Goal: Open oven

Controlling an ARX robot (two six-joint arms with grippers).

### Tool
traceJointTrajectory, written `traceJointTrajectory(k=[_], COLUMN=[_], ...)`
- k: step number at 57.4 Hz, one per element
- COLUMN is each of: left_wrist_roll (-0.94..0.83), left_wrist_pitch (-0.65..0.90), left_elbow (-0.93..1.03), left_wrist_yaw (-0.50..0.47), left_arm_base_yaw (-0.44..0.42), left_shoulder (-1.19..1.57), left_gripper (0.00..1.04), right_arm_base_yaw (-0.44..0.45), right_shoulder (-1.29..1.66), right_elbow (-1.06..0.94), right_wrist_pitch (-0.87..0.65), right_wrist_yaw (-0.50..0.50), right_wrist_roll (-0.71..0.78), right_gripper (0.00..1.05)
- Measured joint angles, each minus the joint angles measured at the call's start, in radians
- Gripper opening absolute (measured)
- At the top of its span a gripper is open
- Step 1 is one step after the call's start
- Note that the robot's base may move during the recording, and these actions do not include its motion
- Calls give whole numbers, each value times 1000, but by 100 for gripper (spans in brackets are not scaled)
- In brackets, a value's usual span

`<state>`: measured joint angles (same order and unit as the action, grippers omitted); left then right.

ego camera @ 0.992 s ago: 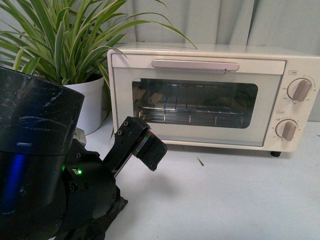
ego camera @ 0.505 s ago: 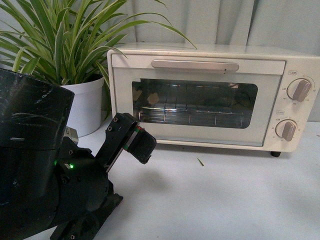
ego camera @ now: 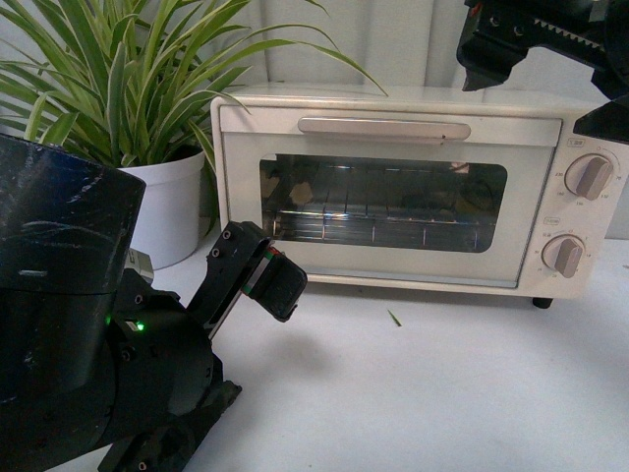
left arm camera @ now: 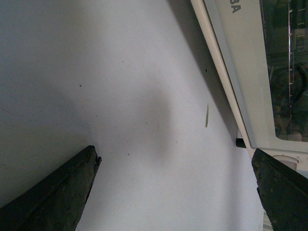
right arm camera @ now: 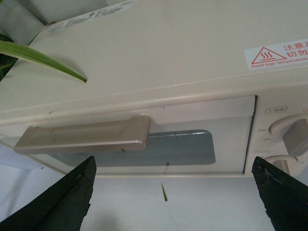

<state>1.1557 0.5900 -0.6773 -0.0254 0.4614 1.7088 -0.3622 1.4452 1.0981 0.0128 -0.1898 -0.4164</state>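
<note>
The shut oven (ego camera: 393,187) sits on the surface (ego camera: 442,393) beside a potted plant (ego camera: 118,88). The right gripper (right arm camera: 173,166) hovers above its handle (right arm camera: 84,137), the left gripper (left arm camera: 174,156) low; both jaws gape.

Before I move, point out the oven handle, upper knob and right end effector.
oven handle (right arm camera: 84,137), right wrist view, middle of bar
upper knob (ego camera: 593,177), front view, its centre
right end effector (right arm camera: 173,164), right wrist view, midway between fingertips

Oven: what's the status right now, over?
Both open: left gripper low over table, right gripper above oven, facing handle. Glass door shut. Nothing blocking handle.
</note>
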Motion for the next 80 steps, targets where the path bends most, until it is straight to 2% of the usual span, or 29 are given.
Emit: traceJointTrajectory(k=[15,51,80], left_wrist_roll=[0,-3,-2], left_wrist_pitch=[-1,-14,-14], left_elbow=[2,6,6], left_wrist_yaw=[2,2,1], left_arm_base_yaw=[-5,-14,-11], left_shoulder=[-4,-15,-16], left_gripper=[98,98,98], right_arm_base_yaw=[-13,-2,2], right_shoulder=[76,166,193], right_elbow=[90,158,196], right_wrist_pitch=[59,94,171], right_wrist_yaw=[-39,-100,-66], right_wrist_roll=[-63,-98,-37], right_gripper=[95,95,95])
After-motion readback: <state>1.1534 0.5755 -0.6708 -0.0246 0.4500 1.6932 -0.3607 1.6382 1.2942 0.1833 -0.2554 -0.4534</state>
